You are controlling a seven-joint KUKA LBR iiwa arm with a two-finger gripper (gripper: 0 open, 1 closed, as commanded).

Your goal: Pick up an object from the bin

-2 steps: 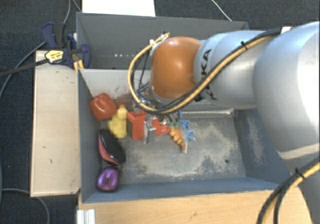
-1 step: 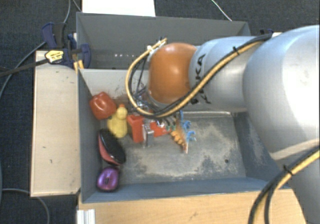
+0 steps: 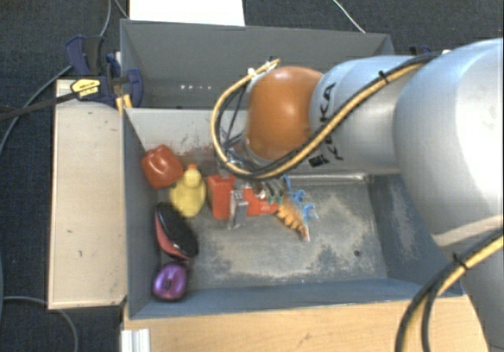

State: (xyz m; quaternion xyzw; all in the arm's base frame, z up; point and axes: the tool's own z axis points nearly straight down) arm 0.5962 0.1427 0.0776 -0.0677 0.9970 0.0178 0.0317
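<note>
1. We are logging the silver arm [image 3: 409, 122], which is reaching in from the right across the back half of the bin.
2. We are logging the grey metal bin [image 3: 315, 294], with its things lying mostly along the left wall and around the middle.
3. The orange wrist cover [image 3: 279, 110] is hanging over the bin's middle, ringed by cables.
4. The gripper [image 3: 236, 213] is sitting low beneath the cover. We cannot tell whether it is open or closed, or whether it is gripping anything.
5. The orange-red block [image 3: 220, 195] is lying left of centre on the floor, right against the gripper.
6. The red and black object [image 3: 175, 232] is lying by the left wall.
7. The red round object [image 3: 161, 166] is sitting in the back left corner.
8. The yellow toy [image 3: 189, 193] is standing just beside the block.
9. The orange and blue toy [image 3: 295, 215] is lying just right of the gripper.
10. The purple object [image 3: 169, 282] is resting in the front left corner.
</note>
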